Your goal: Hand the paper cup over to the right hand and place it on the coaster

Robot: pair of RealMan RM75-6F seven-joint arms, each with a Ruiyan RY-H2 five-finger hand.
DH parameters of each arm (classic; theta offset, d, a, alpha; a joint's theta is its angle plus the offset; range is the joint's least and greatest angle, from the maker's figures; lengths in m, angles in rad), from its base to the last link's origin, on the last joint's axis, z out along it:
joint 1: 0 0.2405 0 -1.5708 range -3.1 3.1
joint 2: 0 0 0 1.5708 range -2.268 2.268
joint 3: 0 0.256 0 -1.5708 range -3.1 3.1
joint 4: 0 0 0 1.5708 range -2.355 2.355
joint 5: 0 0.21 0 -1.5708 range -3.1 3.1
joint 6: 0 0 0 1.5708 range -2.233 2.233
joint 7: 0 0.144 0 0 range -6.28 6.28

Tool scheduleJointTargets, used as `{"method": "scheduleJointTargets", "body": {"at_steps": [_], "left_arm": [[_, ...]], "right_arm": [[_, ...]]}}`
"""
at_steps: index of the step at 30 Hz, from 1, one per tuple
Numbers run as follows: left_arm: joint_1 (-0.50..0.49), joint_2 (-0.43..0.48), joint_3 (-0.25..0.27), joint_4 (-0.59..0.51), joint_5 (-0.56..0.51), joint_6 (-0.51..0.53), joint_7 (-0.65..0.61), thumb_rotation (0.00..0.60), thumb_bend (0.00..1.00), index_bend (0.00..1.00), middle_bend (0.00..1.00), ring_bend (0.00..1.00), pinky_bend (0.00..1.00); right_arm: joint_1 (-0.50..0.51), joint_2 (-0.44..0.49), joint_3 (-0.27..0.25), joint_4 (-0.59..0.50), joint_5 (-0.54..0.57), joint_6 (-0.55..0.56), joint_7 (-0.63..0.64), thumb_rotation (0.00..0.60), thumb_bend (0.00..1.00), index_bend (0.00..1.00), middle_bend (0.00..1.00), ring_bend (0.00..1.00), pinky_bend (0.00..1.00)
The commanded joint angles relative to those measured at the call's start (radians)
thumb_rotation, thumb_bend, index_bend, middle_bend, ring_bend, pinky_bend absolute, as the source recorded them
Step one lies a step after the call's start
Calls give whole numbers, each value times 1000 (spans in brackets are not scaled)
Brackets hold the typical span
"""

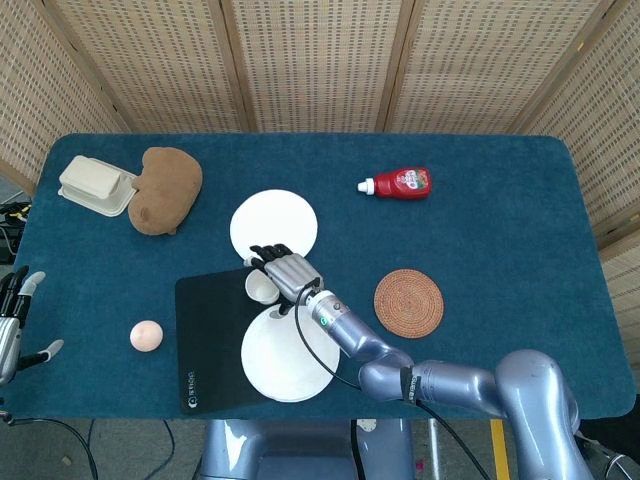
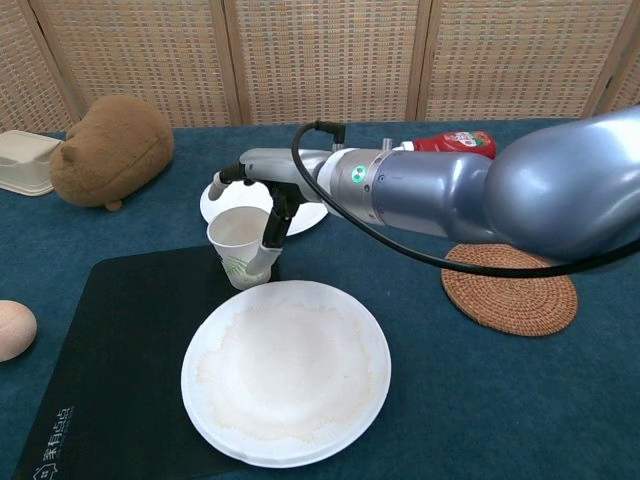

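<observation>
The right robot hand (image 1: 285, 270) reaches over one paper cup (image 2: 240, 246), a fingertip touching its side; whether it grips, I cannot tell. The cup stands upright on one black mat (image 1: 207, 345) near the desk's front edge, between two white plates (image 1: 273, 225). One woven coaster (image 1: 408, 303) lies well apart to the right. The left robot hand (image 1: 12, 320) hangs open off the left edge. The blue desk (image 1: 500, 220) is backed by wicker screens (image 1: 320, 60). The mat's white lettering is unreadable.
</observation>
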Motion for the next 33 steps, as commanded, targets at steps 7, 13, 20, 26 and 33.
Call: {"method": "scheduleJointTargets", "body": {"at_steps": [7,13,20,26,33], "left_arm": [[1,0,-5,2,1,-5,-4,600,56,0,0,0,0],[4,1,-7,0,4,-6,-5,600,57,0,0,0,0],[3,1,-8,0,6,-14,-7,600,59,0,0,0,0],[4,2,-8,-2,11,-14,-9,600,58,0,0,0,0],[4,2,-9,-2,16,-16,-11,600,58,0,0,0,0]], "right_arm": [[12,-27,-15,50,-13,-20,36,600,16,178,0,0,0],[20,-45,-19,88,-23,-33,60,600,16,182,0,0,0],[21,-46,-22,105,-32,-30,74,600,15,298,6,0,0],[16,-48,-26,107,-45,-22,88,600,14,366,40,0,0],[13,-33,-27,81,-48,-6,82,600,13,389,54,0,0]]}}
